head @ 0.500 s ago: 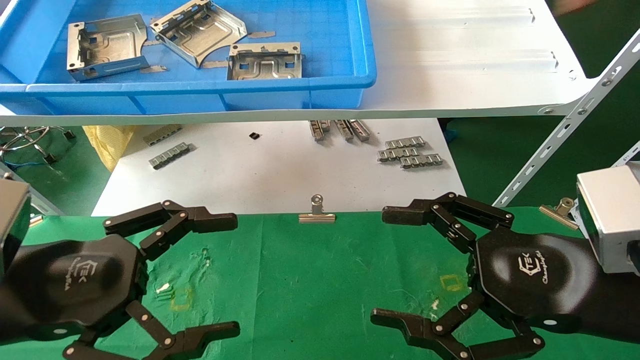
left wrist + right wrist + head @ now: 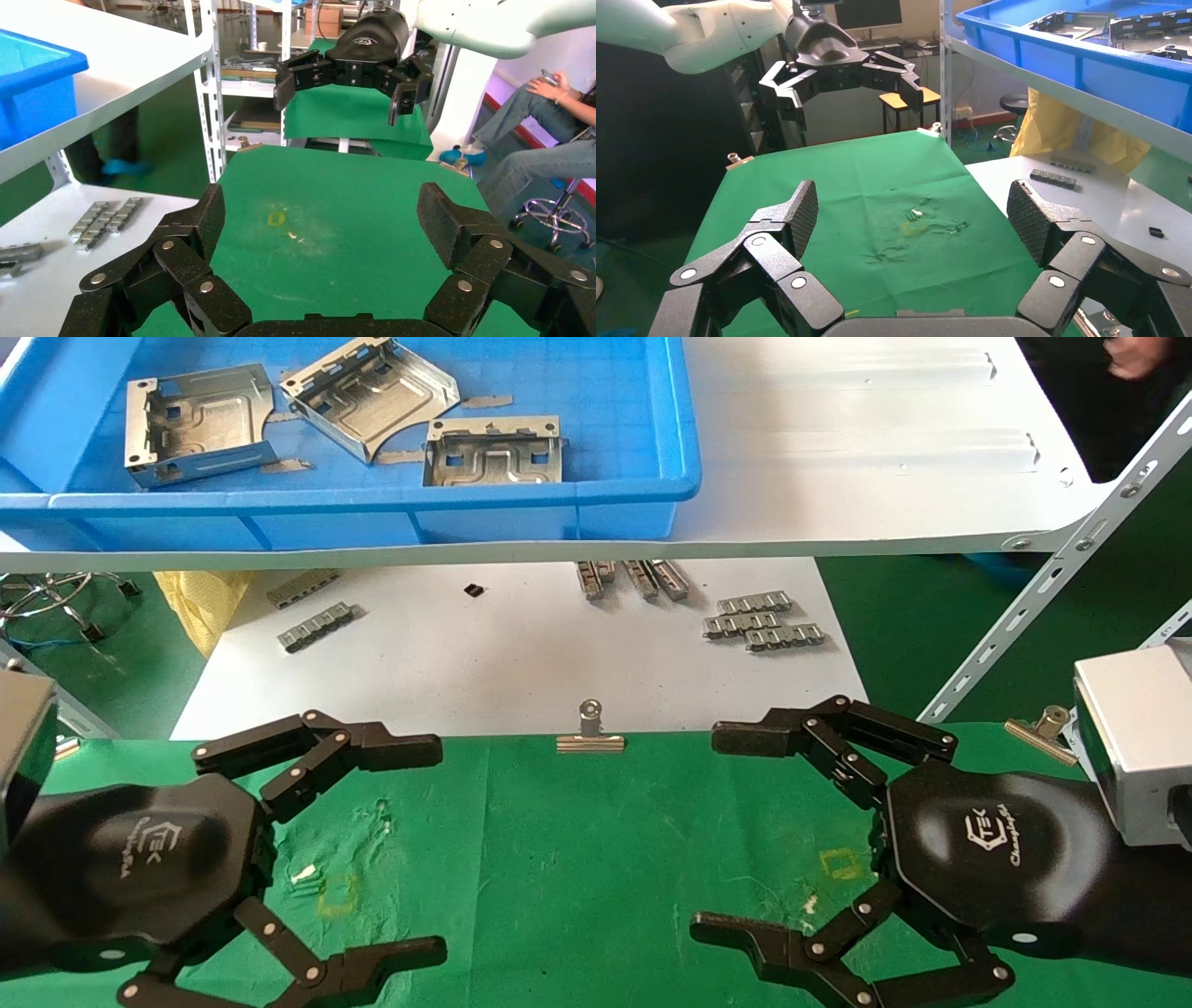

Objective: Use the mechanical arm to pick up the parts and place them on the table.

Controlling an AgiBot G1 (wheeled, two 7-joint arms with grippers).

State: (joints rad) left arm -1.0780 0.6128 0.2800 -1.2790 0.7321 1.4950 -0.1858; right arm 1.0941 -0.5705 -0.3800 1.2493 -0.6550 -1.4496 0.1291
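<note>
Head view: three parts (image 2: 354, 416) lie in the blue bin (image 2: 605, 495) on the shelf, beyond both empty, spread-fingered grippers (left gripper (image 2: 307, 845) nearer; right gripper (image 2: 792, 831)) over the table (image 2: 577, 859).

The head camera looks down from above; both wrist cameras face inward, sharing the table (image 2: 577, 859)

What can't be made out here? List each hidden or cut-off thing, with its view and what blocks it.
- Blue bin: head view, far and left parts cut by the frame edge, so more parts may lie unseen.
- Clip strips: head view, partly under the white shelf board.
- Left gripper: lowest finger cut by the bottom edge.
- Seated person: left wrist view, cut by the frame edge.
</note>
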